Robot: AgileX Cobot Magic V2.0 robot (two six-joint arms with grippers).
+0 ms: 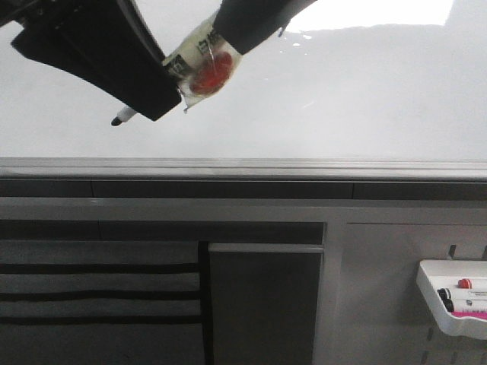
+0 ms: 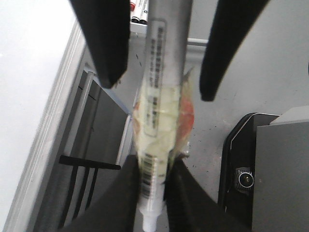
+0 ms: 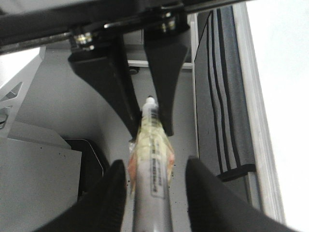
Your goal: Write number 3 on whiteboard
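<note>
The whiteboard (image 1: 342, 99) fills the far upper part of the front view, glossy, with a bright patch of glare at its top right and a grey metal rail (image 1: 243, 163) running along its lower edge. Both arms meet in front of its upper left part, on one marker (image 2: 164, 72) that slants down to the left. The right gripper (image 2: 152, 193) is clamped tight on the marker near its lower end, both fingers pressed against the barrel, and the dark tip (image 1: 119, 119) pokes out just past them, low and to the left. Whether that tip touches the board cannot be told. A wrap of clear tape (image 1: 202, 65) with an orange-red patch under it sits round the barrel between the two grippers. The left gripper (image 3: 154, 193) straddles the upper end of the marker with its fingers spread, a gap showing on each side of the barrel, so it is not gripping. Well apart, low on the right below the rail, a small white tray (image 1: 434, 293) holds spare markers (image 1: 466, 284)
</note>
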